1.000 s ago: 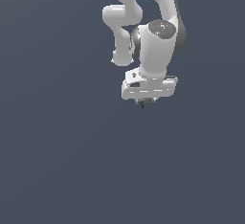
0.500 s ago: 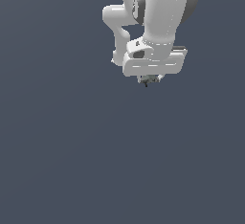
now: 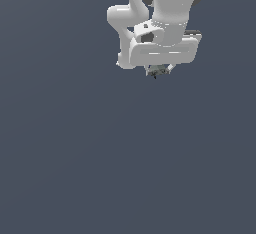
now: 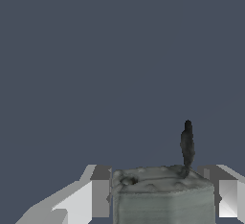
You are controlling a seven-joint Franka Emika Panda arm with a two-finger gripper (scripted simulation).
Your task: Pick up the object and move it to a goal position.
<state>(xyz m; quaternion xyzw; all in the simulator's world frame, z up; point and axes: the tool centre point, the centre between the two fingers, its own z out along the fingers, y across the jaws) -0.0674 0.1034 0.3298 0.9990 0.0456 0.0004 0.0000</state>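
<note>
The white arm hangs from the top of the exterior view. Its gripper point(image 3: 158, 71) points down and is shut on the object point(image 3: 157, 70), a tiny grey blocky item that peeks out under the white hand, held well above the floor. In the wrist view the object point(image 4: 162, 194) is a grey block with a thin dark bit sticking out of it, clamped between the two fingers point(image 4: 81, 199). The gripper point(image 4: 160, 196) closes on both its sides.
A plain dark grey-blue ground point(image 3: 100, 168) fills both views. No other object or marker shows.
The arm has risen toward the top of the exterior view and come closer to the camera, carrying the object with it. The grip has stayed shut.
</note>
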